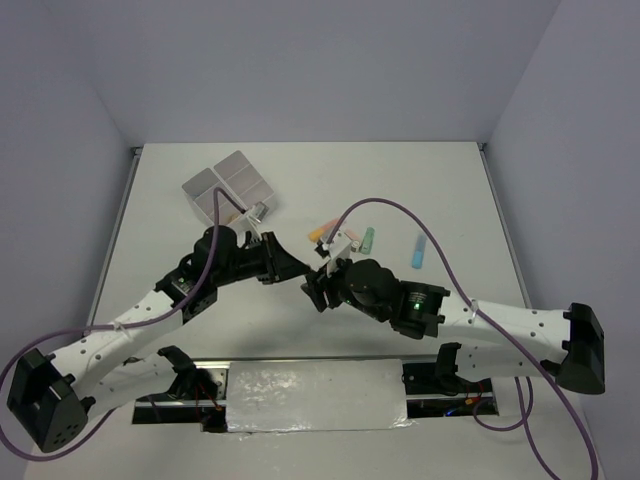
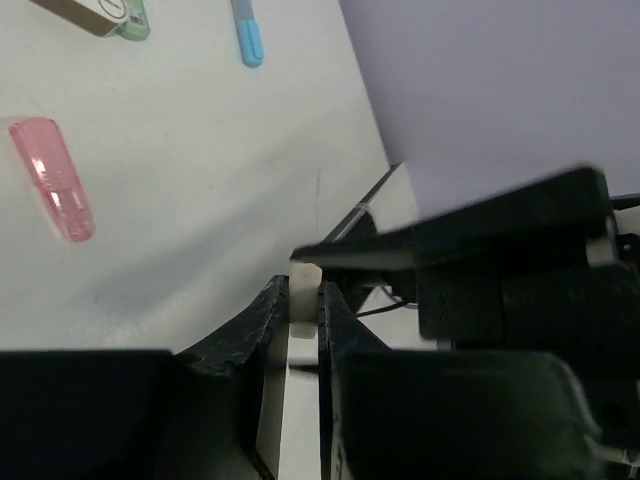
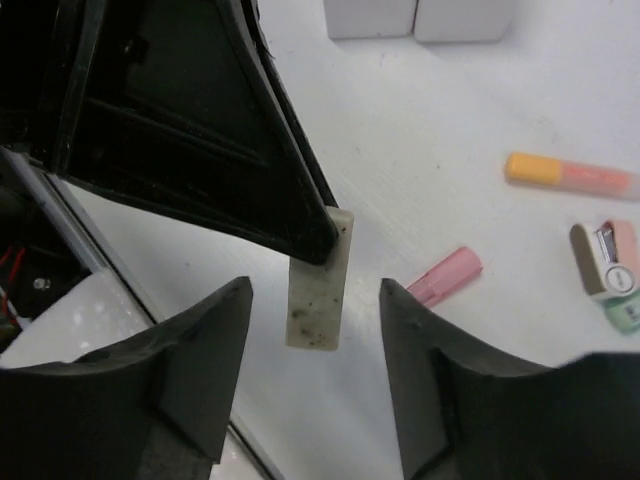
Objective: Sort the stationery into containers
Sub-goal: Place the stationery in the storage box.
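- Containers (image 1: 228,186): white 2x2 block, far-left part of desk (image 1: 440,180), set at an angle to desk edges. Well apart from both grippers.
- Small grey item (image 1: 255,212): the left arm's wrist camera, above the desk.
- Left gripper (image 2: 303,292): jaws closed to a narrow slit, pinching the eraser by one end. Sits centre of desk, pointing right toward the other gripper.
- Eraser (image 3: 320,290): whitish slab w/ dark specks, sticking out from left gripper tips toward the right gripper, between the two fingers of the right gripper, touching neither. Held clear of the desk.
- Right gripper (image 3: 313,300): jaws spread wide, one finger on each side of the eraser, nothing held. Faces left gripper, tips almost meeting in top view.
- Pink marker (image 3: 445,277): lying on desk, just beside one right-gripper finger.
- Orange marker (image 3: 570,175): lying on desk, farther back than pink, apart from it.
- Tan-and-white item (image 3: 605,265): small, lying against the green marker.
- Green marker (image 1: 367,240): on desk, right of orange/pink pair.
- Light-blue marker (image 1: 419,252): on desk, rightmost, apart from the rest.
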Action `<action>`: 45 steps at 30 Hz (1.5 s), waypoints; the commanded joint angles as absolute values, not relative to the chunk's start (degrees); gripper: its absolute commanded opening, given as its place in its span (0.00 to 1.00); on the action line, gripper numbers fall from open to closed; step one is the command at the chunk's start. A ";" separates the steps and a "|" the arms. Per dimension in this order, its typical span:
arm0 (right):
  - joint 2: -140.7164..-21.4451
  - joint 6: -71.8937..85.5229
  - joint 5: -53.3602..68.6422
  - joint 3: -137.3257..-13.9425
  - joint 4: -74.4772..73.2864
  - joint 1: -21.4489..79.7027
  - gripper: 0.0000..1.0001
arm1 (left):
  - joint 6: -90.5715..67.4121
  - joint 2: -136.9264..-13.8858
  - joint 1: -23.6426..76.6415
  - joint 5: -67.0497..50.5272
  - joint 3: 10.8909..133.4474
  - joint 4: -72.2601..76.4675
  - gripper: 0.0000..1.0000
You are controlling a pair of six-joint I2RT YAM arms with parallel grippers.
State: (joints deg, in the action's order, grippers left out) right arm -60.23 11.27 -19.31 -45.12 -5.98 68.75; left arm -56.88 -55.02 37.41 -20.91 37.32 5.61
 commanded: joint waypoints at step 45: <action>-39.02 11.34 -26.28 -41.22 -14.33 66.62 1.00 | -41.66 -97.56 20.92 49.22 70.84 -15.12 0.22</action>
State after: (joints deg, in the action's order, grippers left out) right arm -38.61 12.08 -25.15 -38.68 -15.49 66.85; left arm -41.98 -96.88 21.43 48.53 71.00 -17.82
